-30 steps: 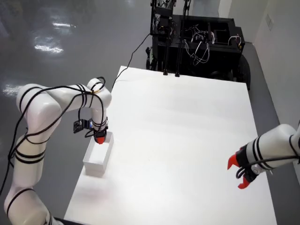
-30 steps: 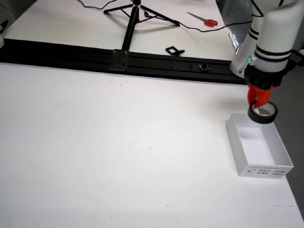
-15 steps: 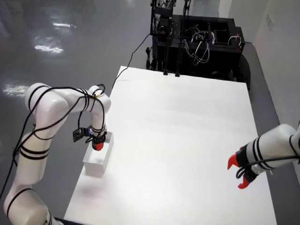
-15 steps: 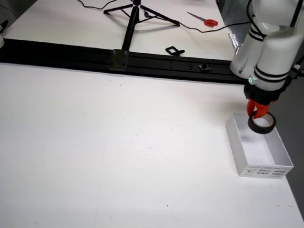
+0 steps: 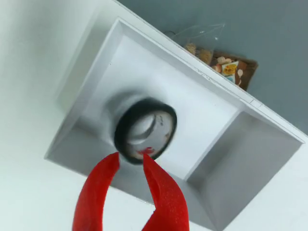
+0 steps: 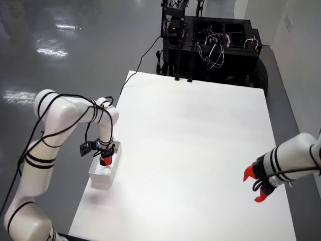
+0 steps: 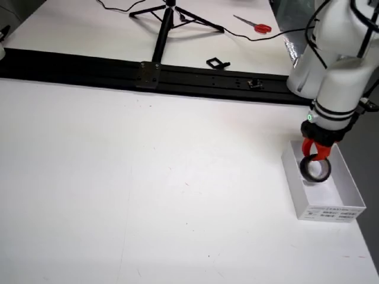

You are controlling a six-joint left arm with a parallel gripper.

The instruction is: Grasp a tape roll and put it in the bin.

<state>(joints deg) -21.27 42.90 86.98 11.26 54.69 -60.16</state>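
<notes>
On the white desk (image 7: 148, 177), the end effector (image 7: 317, 155) has just let go of the black tape roll (image 7: 314, 169), which is tipping and falling inside the bin (image 7: 331, 212).

One view rides on the hand (image 5: 131, 158), looking steeply down past its red fingers, very close, into the white bin (image 5: 159, 62). The view from above is mounted high, set well back, looking down the length of the white counter (image 6: 195, 150) toward a black equipment rack (image 6: 210, 45). The view from the side stands across the counter, closer and lower, facing a black rail (image 7: 148, 74). All three share the bin and the hand
</notes>
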